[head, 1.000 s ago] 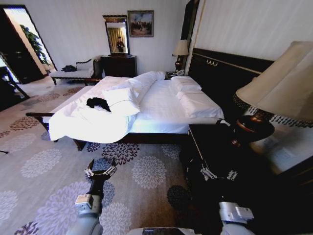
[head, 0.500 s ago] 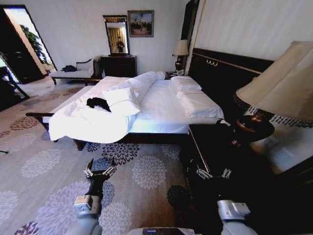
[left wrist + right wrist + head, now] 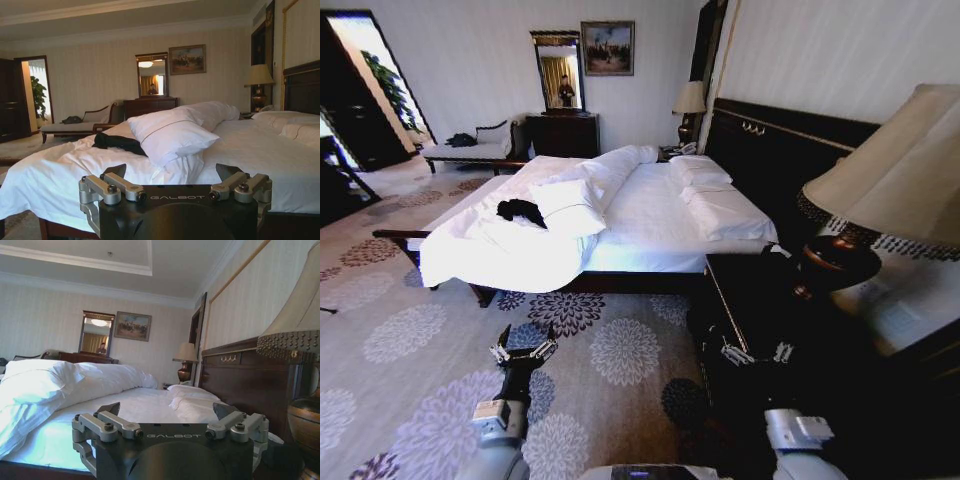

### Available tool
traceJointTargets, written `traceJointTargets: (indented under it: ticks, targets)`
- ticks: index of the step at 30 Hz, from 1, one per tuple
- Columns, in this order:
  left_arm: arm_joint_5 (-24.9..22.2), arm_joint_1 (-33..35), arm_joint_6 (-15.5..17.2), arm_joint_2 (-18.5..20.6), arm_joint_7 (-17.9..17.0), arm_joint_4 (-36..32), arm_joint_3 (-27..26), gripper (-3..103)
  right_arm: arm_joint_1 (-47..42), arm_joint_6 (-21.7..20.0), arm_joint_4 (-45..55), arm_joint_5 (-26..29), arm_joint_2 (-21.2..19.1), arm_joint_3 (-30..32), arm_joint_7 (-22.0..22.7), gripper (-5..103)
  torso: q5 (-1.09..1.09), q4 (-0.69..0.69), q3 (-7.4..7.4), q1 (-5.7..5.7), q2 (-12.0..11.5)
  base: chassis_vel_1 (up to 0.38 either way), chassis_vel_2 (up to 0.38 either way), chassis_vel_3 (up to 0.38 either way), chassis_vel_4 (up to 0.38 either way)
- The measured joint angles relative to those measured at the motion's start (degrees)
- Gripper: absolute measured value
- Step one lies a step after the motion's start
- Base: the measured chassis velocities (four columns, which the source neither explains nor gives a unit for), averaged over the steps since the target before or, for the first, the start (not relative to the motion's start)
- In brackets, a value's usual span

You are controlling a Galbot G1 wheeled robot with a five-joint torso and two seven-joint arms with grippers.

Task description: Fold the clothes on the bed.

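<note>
Meanwhile, a black T-shirt (image 3: 521, 210) lies crumpled on the white duvet near the foot-end left corner of the bed (image 3: 650, 215).

Left gripper (image 3: 524, 352) hangs over the floral carpet (image 3: 410, 340) short of the bed's side, jaws spread and empty; right gripper (image 3: 756, 354) sits before the dark nightstand (image 3: 745, 285), likewise spread.

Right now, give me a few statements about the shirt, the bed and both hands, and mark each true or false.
1. The black T-shirt lies crumpled on the white duvet of the bed. True.
2. The left hand grips the shirt. False: it is open over the carpet, short of the bed.
3. The right hand is open, by the dark nightstand. True.
4. The shirt is folded flat. False: it is bunched up.
</note>
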Motion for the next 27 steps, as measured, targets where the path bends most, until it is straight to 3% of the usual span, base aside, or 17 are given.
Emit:
traceJointTargets:
  ticks: [27]
  targets:
    - [0.74,0.44,-0.48,-0.59,-0.05,0.17,-0.04,100,1.93,0.77,-1.92,0.08,0.42,-1.03,1.20,100,0.00,0.00,0.00,0.00,0.00,-0.008,0.011,0.012,-0.009]
